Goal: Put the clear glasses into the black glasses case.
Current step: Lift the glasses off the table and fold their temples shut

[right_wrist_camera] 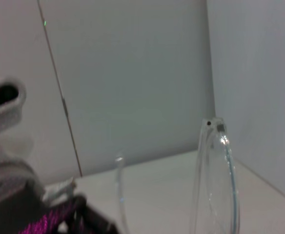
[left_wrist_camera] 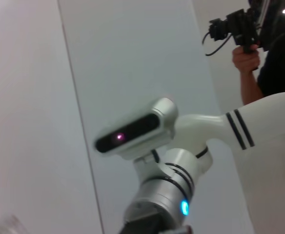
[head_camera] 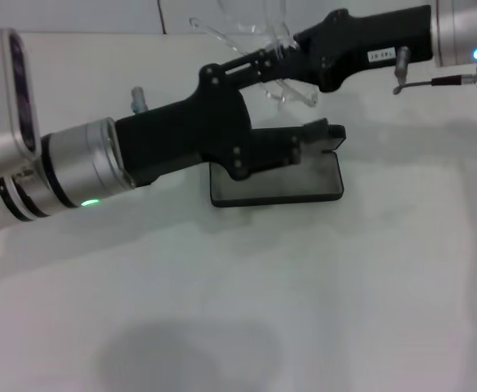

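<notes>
The left gripper (head_camera: 324, 135) reached in from nine o'clock, high over the table (head_camera: 320, 310), its tip at the back edge of the black glasses case (head_camera: 283, 184); whether its fingers were apart or together could not be told. The case lay open and flat near the middle of the head view, its greyish lining up and its long axis running nine to three. Above and behind it, toward twelve o'clock, the right gripper (head_camera: 283, 53) came in from two o'clock and seemed clamped on the clear glasses (head_camera: 255, 41), held aloft with the thin arms trailing down toward the case. The case lay roughly at six o'clock from the glasses, so the right arm was the nearer carrier.
</notes>
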